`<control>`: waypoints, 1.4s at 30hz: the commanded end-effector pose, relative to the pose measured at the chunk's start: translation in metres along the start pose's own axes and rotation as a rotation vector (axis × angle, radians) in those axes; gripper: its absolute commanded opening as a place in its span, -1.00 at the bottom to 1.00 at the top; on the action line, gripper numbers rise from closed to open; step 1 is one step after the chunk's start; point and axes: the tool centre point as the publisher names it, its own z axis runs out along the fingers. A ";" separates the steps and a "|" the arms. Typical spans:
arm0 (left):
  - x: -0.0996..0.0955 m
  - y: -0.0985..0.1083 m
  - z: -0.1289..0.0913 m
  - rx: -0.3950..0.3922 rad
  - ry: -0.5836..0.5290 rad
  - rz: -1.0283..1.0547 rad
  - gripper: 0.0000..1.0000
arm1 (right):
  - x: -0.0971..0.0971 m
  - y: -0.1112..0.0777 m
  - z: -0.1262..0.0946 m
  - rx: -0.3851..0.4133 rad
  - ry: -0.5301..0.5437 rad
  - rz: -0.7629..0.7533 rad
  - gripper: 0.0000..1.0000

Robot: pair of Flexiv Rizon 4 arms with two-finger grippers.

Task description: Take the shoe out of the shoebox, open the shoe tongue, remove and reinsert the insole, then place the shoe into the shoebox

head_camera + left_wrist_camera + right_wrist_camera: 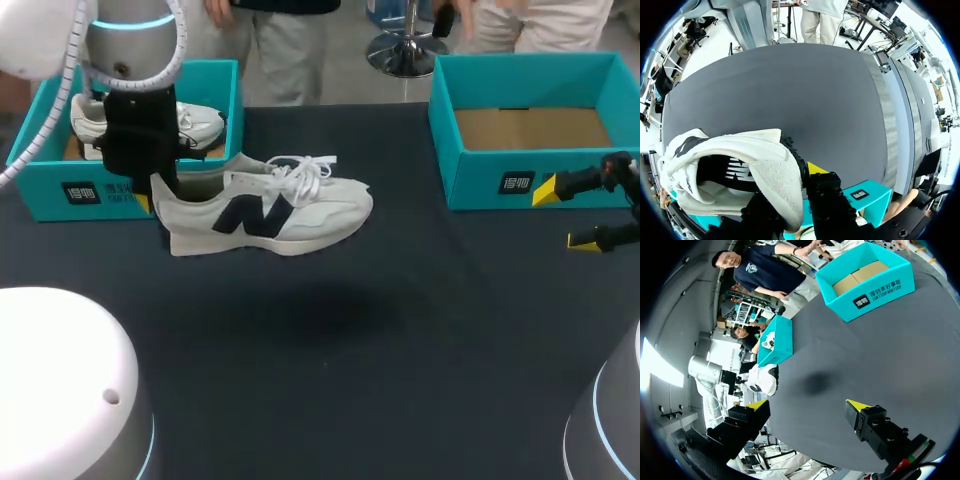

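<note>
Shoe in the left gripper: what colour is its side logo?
Dark, near black, on the white shoe; head view shows it best.

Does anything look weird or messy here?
Nothing is spilled or broken. The one odd sight is the shoe: it hangs in the air over the table, pinched only at its heel by the left gripper. Its shadow lies on the table below, and its laces are loose.

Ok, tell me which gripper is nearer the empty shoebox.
Right. The right gripper hangs open just before the empty shoebox; the left gripper holds the shoe far off, by the other box.
</note>
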 end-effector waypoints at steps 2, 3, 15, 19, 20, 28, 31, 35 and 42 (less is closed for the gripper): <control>-0.022 -0.016 -0.013 -0.016 0.015 -0.041 -1.00 | 0.000 -0.002 0.000 -0.003 -0.002 0.001 1.00; -0.028 -0.017 -0.014 -0.028 0.026 -0.030 -1.00 | 0.000 -0.002 0.000 -0.003 -0.002 0.001 1.00; -0.069 -0.031 -0.018 -0.031 0.082 -0.015 -1.00 | 0.000 -0.002 0.000 -0.003 -0.002 0.001 1.00; -0.073 -0.035 -0.017 -0.036 0.106 -0.051 -1.00 | 0.000 -0.002 0.000 -0.003 -0.002 0.001 1.00; -0.073 -0.035 -0.017 -0.036 0.106 -0.051 -1.00 | 0.000 -0.002 0.000 -0.003 -0.002 0.001 1.00; -0.073 -0.035 -0.017 -0.036 0.106 -0.051 -1.00 | 0.000 -0.002 0.000 -0.003 -0.002 0.001 1.00; -0.073 -0.034 -0.014 -0.036 0.104 -0.053 -1.00 | 0.000 -0.002 0.000 -0.003 -0.002 0.001 1.00; -0.072 -0.031 0.001 -0.040 0.094 -0.043 -1.00 | 0.000 -0.002 0.000 -0.003 -0.002 0.001 1.00; -0.072 -0.021 0.035 -0.073 0.095 -0.034 -1.00 | 0.000 -0.002 0.000 -0.003 -0.002 0.001 1.00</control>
